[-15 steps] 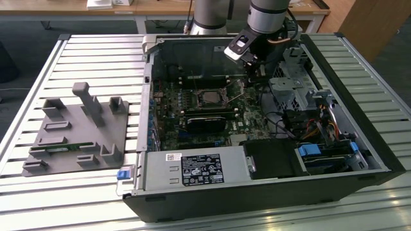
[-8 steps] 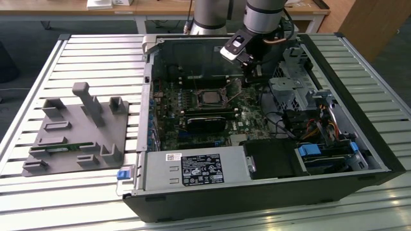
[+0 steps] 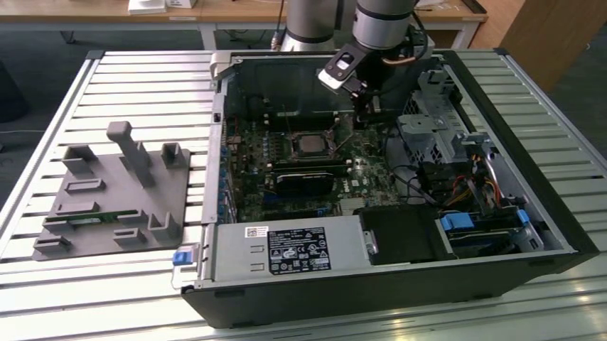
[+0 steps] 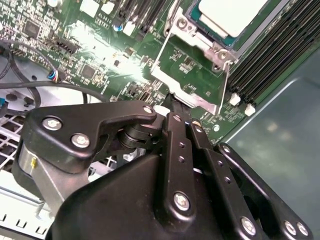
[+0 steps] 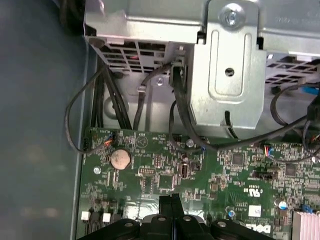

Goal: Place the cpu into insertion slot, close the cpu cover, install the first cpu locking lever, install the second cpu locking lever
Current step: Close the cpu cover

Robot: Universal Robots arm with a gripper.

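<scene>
The cpu [image 4: 227, 15], with its silvery top, lies in the insertion slot [image 4: 192, 27] on the green board; in the exterior view it is the grey square [image 3: 308, 145] mid-case. The cpu cover [image 4: 186, 91], a thin metal frame with a window, stands swung open away from the slot. My gripper [image 4: 179, 107] is shut, its black fingertips together and right at the cover's free edge; whether they touch it I cannot tell. A thin wire lever [image 4: 226, 85] runs along the cover's side. In the exterior view the gripper [image 3: 363, 114] hangs to the right of the slot and a little behind it.
A metal drive cage [image 5: 230, 65] and black cables [image 5: 175, 115] stand close to the gripper inside the case. Memory slots [image 4: 270, 55] flank the socket. A black card [image 3: 303, 177] and the power supply [image 3: 284, 249] lie nearer the front. A grey fixture tray [image 3: 114, 192] sits on the exterior view's left.
</scene>
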